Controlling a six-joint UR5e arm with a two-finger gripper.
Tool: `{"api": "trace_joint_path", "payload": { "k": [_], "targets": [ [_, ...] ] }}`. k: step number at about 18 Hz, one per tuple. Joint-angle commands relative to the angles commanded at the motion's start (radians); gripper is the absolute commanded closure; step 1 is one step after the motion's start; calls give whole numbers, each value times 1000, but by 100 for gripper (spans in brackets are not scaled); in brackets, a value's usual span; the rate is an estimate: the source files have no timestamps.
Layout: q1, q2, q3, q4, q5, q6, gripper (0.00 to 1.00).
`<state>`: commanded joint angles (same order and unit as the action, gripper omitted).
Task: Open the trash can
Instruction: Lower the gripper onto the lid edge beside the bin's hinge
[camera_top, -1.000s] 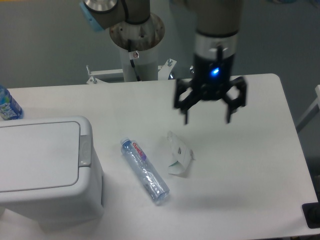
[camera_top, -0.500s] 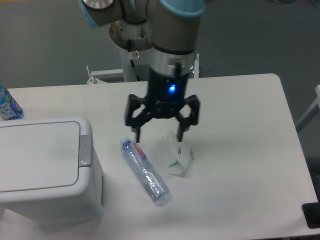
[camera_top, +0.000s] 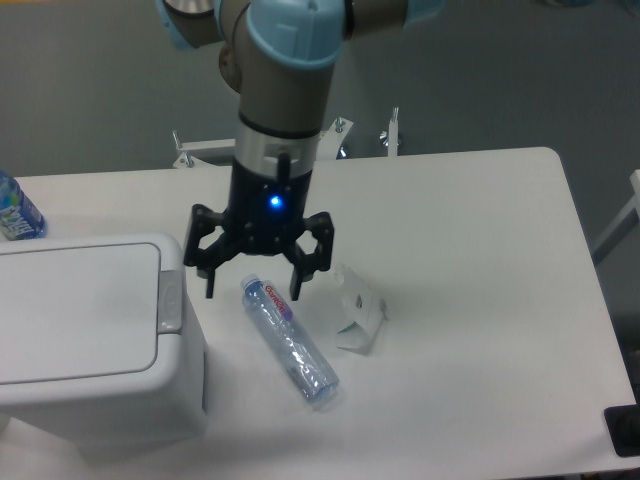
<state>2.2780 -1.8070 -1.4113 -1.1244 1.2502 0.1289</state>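
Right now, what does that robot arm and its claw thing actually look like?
The arm is a thick silver-grey tube with light blue caps at its joints. Its end effector is black, with two jointed fingers branching from a dark body, and a small blue light glows on its front.

On the table (camera_top: 480, 300), the bottle (camera_top: 289, 341) lies between the trash can (camera_top: 90, 340) and crumpled paper (camera_top: 358, 312).

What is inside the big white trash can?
You can't see inside. The trash can has its flat lid shut, with the grey latch tab at its right edge. The open gripper hangs just beside it, above the plastic bottle.
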Motion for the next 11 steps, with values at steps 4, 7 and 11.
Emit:
{"api": "trace_joint_path", "payload": {
  "k": [4,7,11],
  "targets": [
    [-21,-14,-2,21,2,-26,0],
    [-23,-15,-2,23,2,-28,0],
    [-28,-21,-2,40,5,-28,0]
  ]
}}
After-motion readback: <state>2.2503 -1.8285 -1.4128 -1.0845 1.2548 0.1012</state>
